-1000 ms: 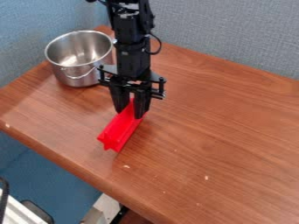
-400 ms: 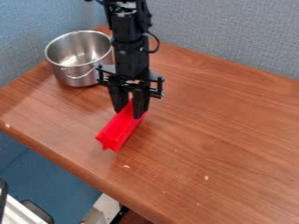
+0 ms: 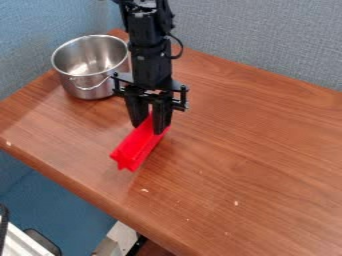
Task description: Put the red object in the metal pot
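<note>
A long bright red object [image 3: 135, 148] slants from my fingertips down toward the table's front edge, its lower end resting on the wood. My black gripper [image 3: 151, 126] comes straight down from above and is shut on the bar's upper end. The metal pot [image 3: 88, 66], round and shiny with straight sides, stands upright at the table's back left, a short way behind and left of the gripper. It looks empty from here.
The wooden table [image 3: 254, 140] has a rounded front edge [image 3: 67, 188] close below the bar's lower end. A blue wall [image 3: 254, 35] runs behind the table. My arm [image 3: 144, 30] rises just right of the pot.
</note>
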You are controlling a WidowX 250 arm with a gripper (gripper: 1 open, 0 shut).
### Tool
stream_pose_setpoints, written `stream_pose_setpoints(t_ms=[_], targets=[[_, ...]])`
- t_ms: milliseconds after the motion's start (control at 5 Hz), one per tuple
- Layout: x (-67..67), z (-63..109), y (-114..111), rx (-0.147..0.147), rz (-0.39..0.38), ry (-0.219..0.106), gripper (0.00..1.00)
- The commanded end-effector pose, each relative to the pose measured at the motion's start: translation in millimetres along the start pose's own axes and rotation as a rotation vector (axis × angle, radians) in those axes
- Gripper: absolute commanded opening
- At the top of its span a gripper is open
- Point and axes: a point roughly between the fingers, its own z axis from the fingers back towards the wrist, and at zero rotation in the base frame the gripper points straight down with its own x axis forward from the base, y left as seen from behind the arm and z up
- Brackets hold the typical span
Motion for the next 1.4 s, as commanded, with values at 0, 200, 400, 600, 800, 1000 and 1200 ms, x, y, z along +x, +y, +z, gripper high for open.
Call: stream_pose_setpoints(t_ms=[0, 200, 400, 600, 800, 1000, 1200], targets=[[7.6, 20.4, 1.3, -0.002, -0.002, -0.073, 0.00], [7.9, 20.9, 0.5, -0.005, -0.015, -0.070, 0.00], [9.2, 21.8, -0.6, -0.011, -0.033, -0.070, 0.00], [13.0, 22.7, -2.2, -0.017, -0.057, -0.071, 0.00], [21.7, 17.9, -1.4, -0.019, -0.075, -0.093, 0.00], [29.0, 10.5, 2.0, 0.001, -0.079, -0.090, 0.00], [28.5, 9.1, 2.5, 0.010, -0.077, -0.084, 0.00]])
